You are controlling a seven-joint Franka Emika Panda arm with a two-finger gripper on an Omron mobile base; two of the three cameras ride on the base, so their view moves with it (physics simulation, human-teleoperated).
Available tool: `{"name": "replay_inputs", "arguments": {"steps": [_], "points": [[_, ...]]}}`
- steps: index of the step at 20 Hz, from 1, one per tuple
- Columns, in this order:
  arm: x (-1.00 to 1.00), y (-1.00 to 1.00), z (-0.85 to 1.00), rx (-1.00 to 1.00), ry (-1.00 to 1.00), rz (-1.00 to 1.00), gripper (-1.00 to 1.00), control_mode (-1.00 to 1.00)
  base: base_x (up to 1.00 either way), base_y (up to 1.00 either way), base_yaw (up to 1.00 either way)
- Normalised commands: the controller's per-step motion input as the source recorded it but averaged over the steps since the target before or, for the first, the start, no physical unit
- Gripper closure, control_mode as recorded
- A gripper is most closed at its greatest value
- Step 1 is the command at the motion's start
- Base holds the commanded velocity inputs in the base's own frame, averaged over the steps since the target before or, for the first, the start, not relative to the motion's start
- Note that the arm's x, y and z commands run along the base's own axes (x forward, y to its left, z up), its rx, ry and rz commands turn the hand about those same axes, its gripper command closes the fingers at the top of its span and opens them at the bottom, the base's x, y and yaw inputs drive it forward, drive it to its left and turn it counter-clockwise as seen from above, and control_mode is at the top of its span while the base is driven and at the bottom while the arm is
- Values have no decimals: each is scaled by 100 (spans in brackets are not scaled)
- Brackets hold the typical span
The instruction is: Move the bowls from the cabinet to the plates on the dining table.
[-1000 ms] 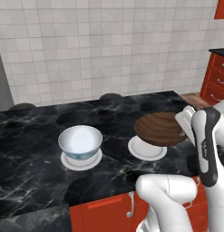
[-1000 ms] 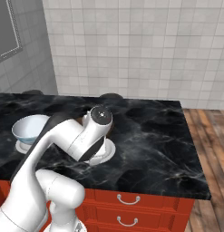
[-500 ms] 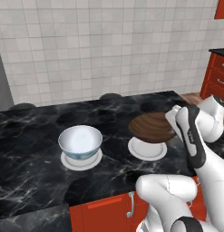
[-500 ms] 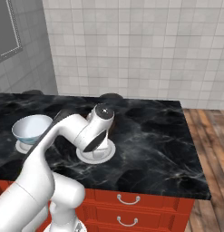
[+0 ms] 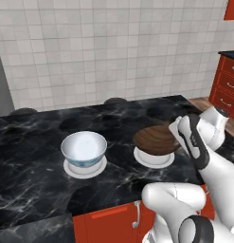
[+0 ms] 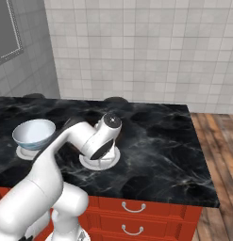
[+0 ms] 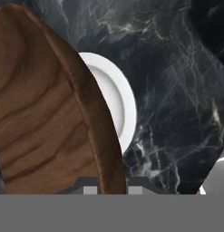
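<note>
The surface (image 5: 38, 190) was a broad black marble top with white veins, set on red fronts. Its near edge ran just in front of both plates; in the right base view its right edge (image 6: 203, 155) lay well apart from the work area, with bare marble between. A wooden floor (image 6: 221, 141) lay beyond that right edge. A tiled wall (image 5: 113, 52) stood behind the far edge, and red drawers (image 5: 227, 88) stood at the far right.

The wooden bowl (image 5: 156, 140) was dark brown, wide and shallow, with visible grain. It was held above the right plate (image 5: 154, 159), tilted slightly, and whether it touched the plate could not be told. In the hand view the wooden bowl (image 7: 45, 104) was seen broadside, its rim running between the fingers, and the right plate (image 7: 115, 104) showed white and flat behind it.

The hand (image 5: 177, 137) was closed narrowly on the wooden bowl's rim at its right side. In the right base view the arm covered most of the right plate (image 6: 111, 160).

The white bowl (image 5: 84, 148) was deep, white inside, with a blue pattern outside. It stood upright on the left plate (image 5: 85, 168), well apart from the wooden bowl. Bare marble lay between the two plates and to the left of the white bowl.
</note>
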Motion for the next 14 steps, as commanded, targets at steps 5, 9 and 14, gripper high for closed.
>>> {"name": "replay_inputs", "arguments": {"steps": [5, 9, 14], "points": [[41, 1, -39, 0, 0, 0, 100, -100, 0, 0, 0], [28, 2, -26, 0, 0, 0, 100, -100, 0, 0, 0], [17, 0, -33, 0, 0, 0, 100, -100, 0, 0, 0]]}}
